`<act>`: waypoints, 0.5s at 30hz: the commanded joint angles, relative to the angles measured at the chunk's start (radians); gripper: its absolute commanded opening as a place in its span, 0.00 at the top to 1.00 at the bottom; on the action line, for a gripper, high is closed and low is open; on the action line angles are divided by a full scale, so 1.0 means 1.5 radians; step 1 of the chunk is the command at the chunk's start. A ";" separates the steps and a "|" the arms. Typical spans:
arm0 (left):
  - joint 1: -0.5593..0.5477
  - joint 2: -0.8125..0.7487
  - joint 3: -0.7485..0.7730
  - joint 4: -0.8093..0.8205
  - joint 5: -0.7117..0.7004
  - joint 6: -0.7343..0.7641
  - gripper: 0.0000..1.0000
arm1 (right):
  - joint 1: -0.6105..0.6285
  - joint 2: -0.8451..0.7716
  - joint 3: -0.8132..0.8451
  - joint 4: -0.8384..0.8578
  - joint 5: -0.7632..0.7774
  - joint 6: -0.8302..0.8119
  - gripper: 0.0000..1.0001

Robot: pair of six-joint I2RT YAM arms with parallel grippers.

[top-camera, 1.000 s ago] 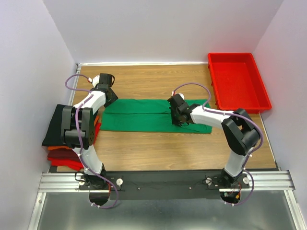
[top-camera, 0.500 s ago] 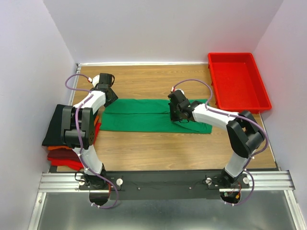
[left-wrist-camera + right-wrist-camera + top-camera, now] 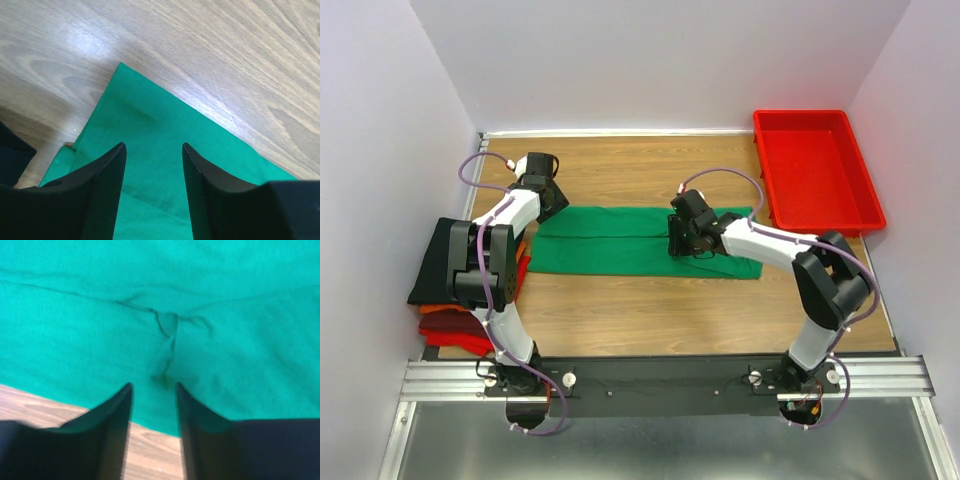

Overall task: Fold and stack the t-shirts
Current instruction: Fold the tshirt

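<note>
Left claw (image 3: 153, 150) parted over green t-shirt (image 3: 605, 248) corner, right claw (image 3: 153, 390) parted, perhaps touching its middle

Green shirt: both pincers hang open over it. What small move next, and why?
Probably lower the right pincer and shut it on the green shirt. It is open just above the cloth, with a small pucker ahead of its fingertips. The left pincer is open over the strip's far left corner, so a grasp seems needed before any fold.
</note>
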 commanded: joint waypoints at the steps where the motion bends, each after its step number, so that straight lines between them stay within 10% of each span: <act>1: -0.001 -0.023 0.015 0.015 0.036 0.041 0.43 | 0.007 -0.068 -0.030 0.003 0.031 0.016 0.45; 15: -0.235 -0.114 -0.114 0.037 -0.035 0.031 0.46 | -0.129 -0.131 -0.096 0.018 0.141 0.089 0.30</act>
